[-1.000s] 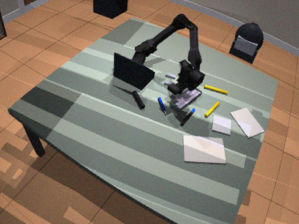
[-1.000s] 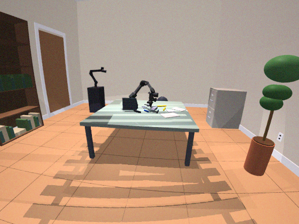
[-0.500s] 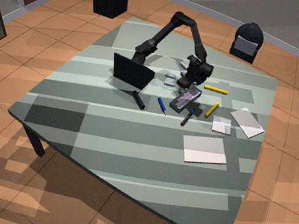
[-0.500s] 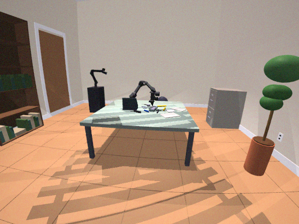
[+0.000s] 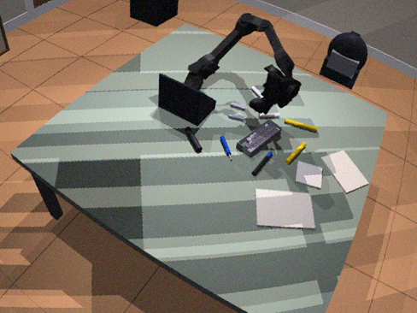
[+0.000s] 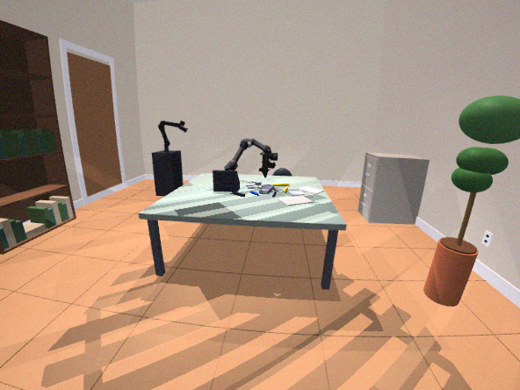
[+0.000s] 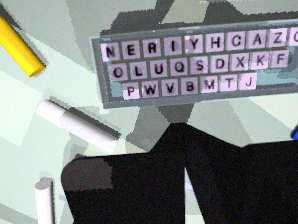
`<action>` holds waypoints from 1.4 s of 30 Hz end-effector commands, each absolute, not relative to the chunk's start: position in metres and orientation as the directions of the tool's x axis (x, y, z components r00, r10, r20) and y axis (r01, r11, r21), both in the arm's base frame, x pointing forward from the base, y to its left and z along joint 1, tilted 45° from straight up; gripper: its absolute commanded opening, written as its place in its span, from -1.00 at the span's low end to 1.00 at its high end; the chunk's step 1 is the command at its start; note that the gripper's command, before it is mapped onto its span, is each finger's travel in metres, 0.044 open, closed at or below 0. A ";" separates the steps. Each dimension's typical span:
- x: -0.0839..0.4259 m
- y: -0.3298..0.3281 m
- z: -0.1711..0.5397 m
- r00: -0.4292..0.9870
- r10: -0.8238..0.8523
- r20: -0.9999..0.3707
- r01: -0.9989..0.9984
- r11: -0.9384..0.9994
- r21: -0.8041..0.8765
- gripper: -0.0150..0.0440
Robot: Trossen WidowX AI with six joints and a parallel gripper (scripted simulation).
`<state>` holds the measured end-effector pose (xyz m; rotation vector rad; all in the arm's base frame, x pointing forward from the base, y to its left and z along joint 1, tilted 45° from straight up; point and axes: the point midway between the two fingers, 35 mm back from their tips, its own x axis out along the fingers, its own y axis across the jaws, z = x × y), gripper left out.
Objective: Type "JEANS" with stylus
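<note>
The small grey keyboard [image 5: 258,138] [image 6: 266,189] [image 7: 199,65] lies on the desk with its lettered keys facing up. J, E, A, N and S show in the wrist view. A blue pen-like stylus [image 5: 225,145] [image 6: 254,193] with a pale pointed tip lies on the desk beside the keyboard; only its blue edge [image 7: 295,132] shows in the wrist view. My gripper [image 5: 259,105] [image 6: 265,174] [image 7: 177,129] is shut above the desk, just off the keyboard's P-to-J row side. I see nothing held between the fingers, though the dark fingertips are hard to make out.
White and grey sticks [image 5: 270,116] [image 7: 82,126] lie near the gripper. Two yellow markers [image 5: 300,125] [image 5: 296,153], a black marker with a blue end [image 5: 262,164] and a black cylinder [image 5: 193,139] lie around the keyboard. A black screen [image 5: 184,100] stands left; paper sheets [image 5: 285,209] lie right.
</note>
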<state>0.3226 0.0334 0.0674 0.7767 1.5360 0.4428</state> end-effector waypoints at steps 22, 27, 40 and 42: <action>0.320 0.022 0.048 0.062 0.677 -0.733 0.255 0.699 0.668 -0.05; 0.304 -0.016 -0.011 0.190 0.582 -0.790 0.413 0.683 0.602 0.02; 0.250 -0.066 -0.084 0.375 0.362 -0.853 0.666 0.535 0.520 0.02; 0.250 -0.065 -0.084 0.375 0.362 -0.853 0.666 0.535 0.520 0.02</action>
